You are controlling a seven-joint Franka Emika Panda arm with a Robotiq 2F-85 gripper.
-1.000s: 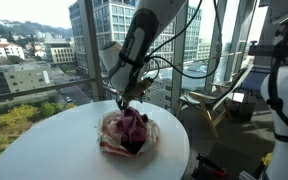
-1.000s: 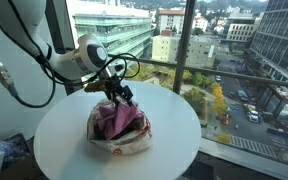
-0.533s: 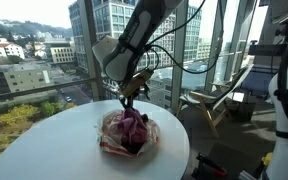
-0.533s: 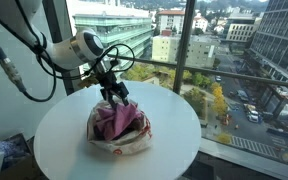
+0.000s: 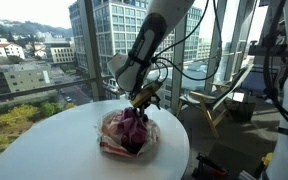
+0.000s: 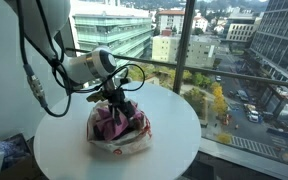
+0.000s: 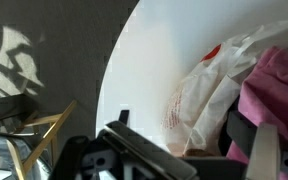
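A white plastic bag (image 5: 111, 146) (image 6: 134, 145) lies on the round white table (image 5: 44, 150) (image 6: 174, 140), holding crumpled pink and purple cloth (image 5: 132, 125) (image 6: 112, 122). My gripper (image 5: 141, 100) (image 6: 119, 101) hangs open just above the bag's far side, close to the cloth. In the wrist view the gripper (image 7: 184, 135) straddles the bag's edge (image 7: 199, 95), with the pink cloth (image 7: 276, 85) by the right finger and nothing clamped between the fingers.
Tall glass windows ring the table, with city buildings outside. A wooden chair (image 5: 210, 106) (image 7: 39, 130) stands on the floor beyond the table's edge. A bluish object (image 6: 8, 150) sits low beside the table.
The gripper has swung sideways over the bag and come down closer to the cloth. Its jaws widened slightly. Bag and cloth have not moved.
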